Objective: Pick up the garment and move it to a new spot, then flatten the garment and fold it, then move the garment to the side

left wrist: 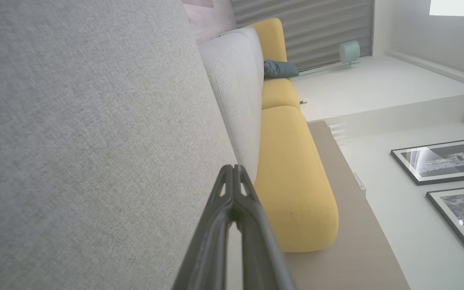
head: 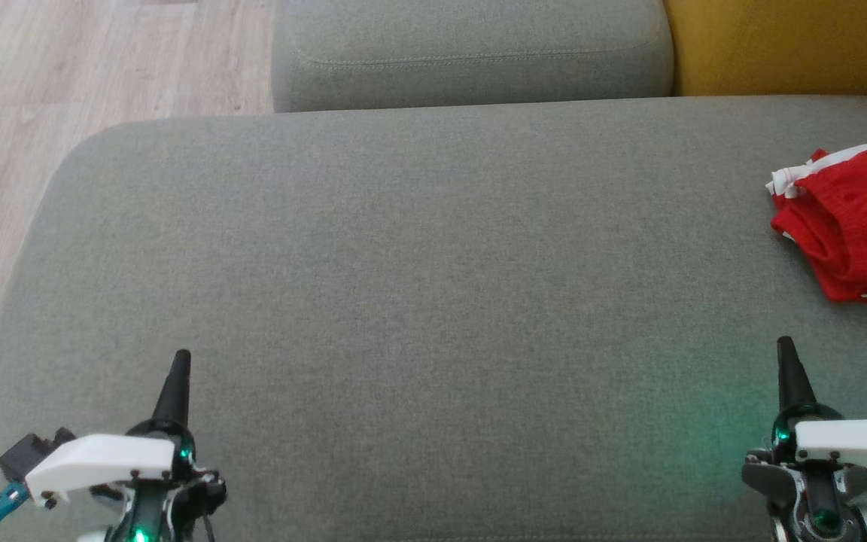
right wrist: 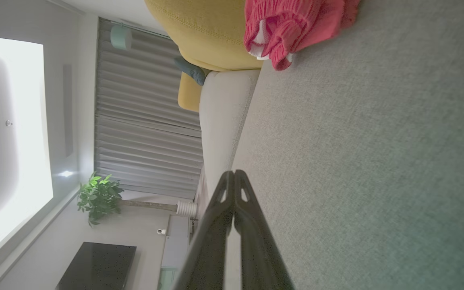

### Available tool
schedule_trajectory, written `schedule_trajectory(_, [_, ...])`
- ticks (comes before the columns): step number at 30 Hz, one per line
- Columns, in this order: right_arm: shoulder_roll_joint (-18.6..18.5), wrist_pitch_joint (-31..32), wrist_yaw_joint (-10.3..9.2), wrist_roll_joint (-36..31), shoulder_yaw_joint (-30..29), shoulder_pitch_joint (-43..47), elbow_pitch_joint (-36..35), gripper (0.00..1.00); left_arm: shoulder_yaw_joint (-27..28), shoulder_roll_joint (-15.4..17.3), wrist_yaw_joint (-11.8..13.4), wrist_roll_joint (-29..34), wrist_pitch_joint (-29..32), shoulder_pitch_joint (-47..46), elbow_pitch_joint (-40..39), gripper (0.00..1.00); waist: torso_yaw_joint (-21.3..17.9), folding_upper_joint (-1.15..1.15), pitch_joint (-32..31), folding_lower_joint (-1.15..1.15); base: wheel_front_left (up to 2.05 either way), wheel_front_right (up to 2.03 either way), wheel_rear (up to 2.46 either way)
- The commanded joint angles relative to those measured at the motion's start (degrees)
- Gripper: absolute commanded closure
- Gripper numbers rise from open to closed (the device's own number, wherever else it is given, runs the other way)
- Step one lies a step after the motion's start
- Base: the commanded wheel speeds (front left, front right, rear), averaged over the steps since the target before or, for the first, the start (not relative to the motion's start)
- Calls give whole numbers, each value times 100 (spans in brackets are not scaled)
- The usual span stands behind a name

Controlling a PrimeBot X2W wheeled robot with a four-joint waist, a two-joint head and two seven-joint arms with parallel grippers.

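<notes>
Scanning from the left, we find our left gripper (head: 181,355) shut and empty, the grey seat (head: 433,248), then our right gripper (head: 785,343) shut and empty too. The garment (head: 851,222) lies bunched at the far right, well apart from both. A shallow pinch may snag only one layer. A yellow cushion (head: 787,45) sits beyond, and we judge the reach unobstructed.

A grey sofa seat (head: 433,286) spreads ahead of the left gripper (head: 180,361) and right gripper (head: 785,348). Beyond their tips sits a grey back cushion (head: 471,60), with a yellow cushion (head: 795,45) to its right. Pale wood floor (head: 102,68) lies left of the left gripper. Far past the right gripper hang grey curtains (right wrist: 147,121) beside a potted plant (right wrist: 99,197).
</notes>
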Motion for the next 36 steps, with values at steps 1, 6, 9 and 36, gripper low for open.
schedule_trajectory(1, [-28, 37, 31, 136, 80, -352, -232, 100, 232, 57, -45, -112, 29, -319, -204, 100, -1, 0, 0, 0, 0, 0, 0])
schedule_trajectory(6, [-29, 112, 33, 457, 47, -362, -275, 100, 313, 56, -85, -410, 113, -346, -219, 100, -11, 0, 3, 0, 0, 0, 0])
schedule_trajectory(9, [-30, 173, 34, 713, 22, -371, -310, 100, 378, 55, -117, -648, 180, -367, -231, 100, -19, 0, 6, 0, 0, 0, 0])
schedule_trajectory(36, [-33, 401, 39, 1677, -75, -404, -440, 100, 637, 41, -237, -1531, 445, -450, -275, 100, -49, 0, 15, 0, 0, 0, 0])
